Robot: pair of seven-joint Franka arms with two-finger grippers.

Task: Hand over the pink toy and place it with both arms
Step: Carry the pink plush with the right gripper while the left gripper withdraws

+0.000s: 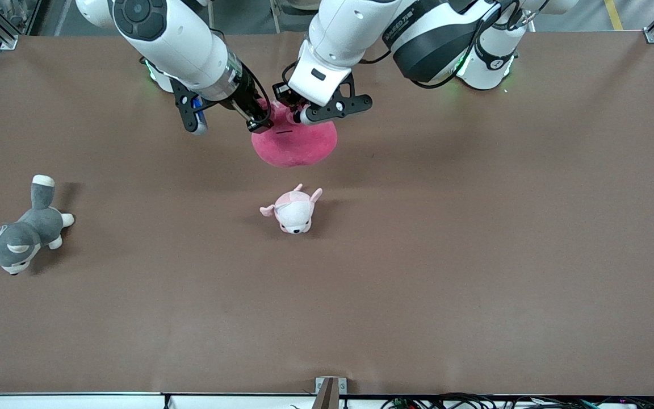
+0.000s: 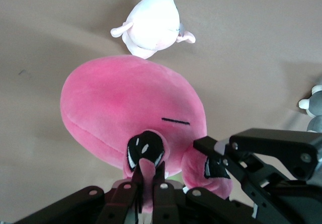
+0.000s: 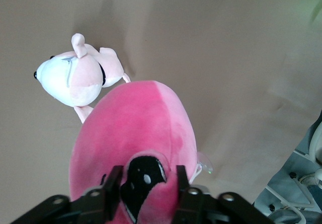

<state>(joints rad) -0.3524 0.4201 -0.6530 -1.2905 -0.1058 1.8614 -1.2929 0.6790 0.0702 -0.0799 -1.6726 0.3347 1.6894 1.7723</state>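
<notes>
My left gripper point(image 2: 147, 181) pinches the pink toy point(image 1: 296, 142) by an ear flap, fingertips partly hidden in plush. My right gripper point(image 3: 147, 186) straddles its other flap; I can't tell whether it's clamped.

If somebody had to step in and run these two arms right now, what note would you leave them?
Left gripper: shut on an ear flap of the pink toy, holding it up over the table.
Right gripper: at the toy's other ear flap, fingers on either side of it, grip not yet certain.
Done: toy lifted and brought between both arms.
Left: confirm the right grip, release the left, then set the toy down.
Mind the small pale pink animal under the toy, and the gray dog toward the right arm's end.
</notes>
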